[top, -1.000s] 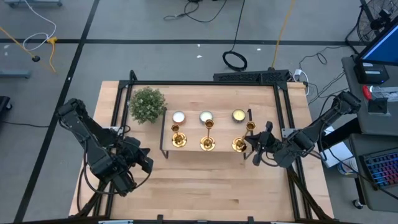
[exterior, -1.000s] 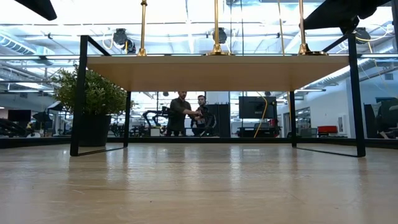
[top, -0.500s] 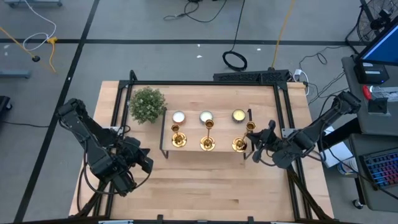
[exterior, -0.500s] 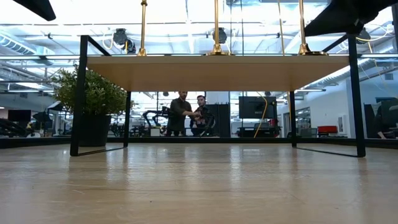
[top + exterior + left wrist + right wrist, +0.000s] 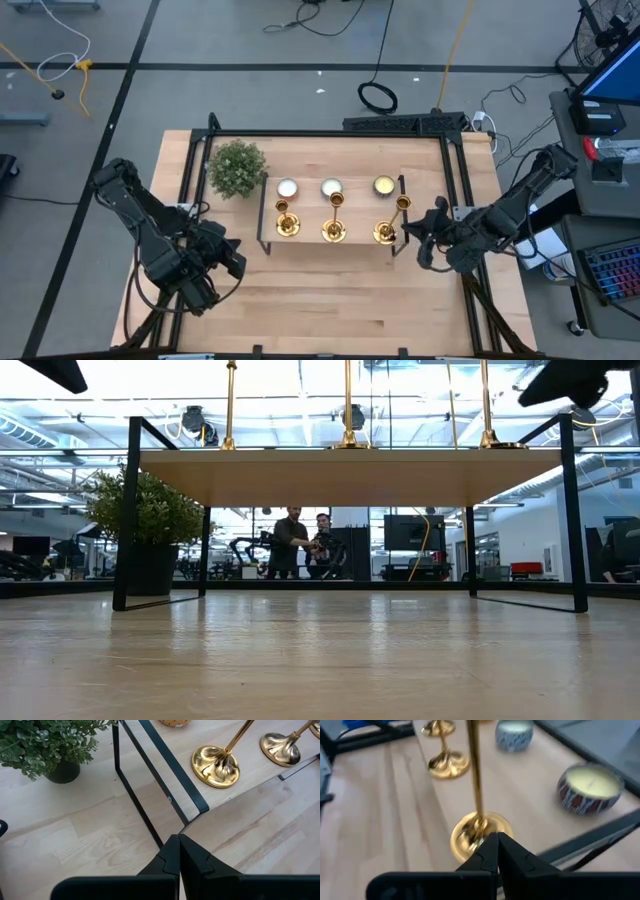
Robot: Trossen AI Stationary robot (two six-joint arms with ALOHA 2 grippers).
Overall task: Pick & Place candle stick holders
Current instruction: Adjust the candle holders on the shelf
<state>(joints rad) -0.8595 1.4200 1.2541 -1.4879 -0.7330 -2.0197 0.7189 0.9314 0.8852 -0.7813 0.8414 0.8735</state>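
While the left arm waits folded at the worktop's near left corner, its claw is pressed together and holds nothing. Ahead of this claw stands a small raised shelf with a black metal frame, and the nearest candle stick holder rests on the shelf's corner just beyond the fingertips. A bushy green plant sits on the worktop farther off to one side of this claw, beside the shelf's left end.

The right claw hovers just off the shelf's right end, fingers pressed together and empty. Directly in front of it, very close, stands the right candle stick holder, upright on the shelf, not touched by the fingers. Beyond it in a row stand the middle candle stick holder and the far one. Three round candles line the shelf's back edge; the closest candle sits to one side of the right claw, with a second candle farther away.

From worktop height, two people stand in the room behind.
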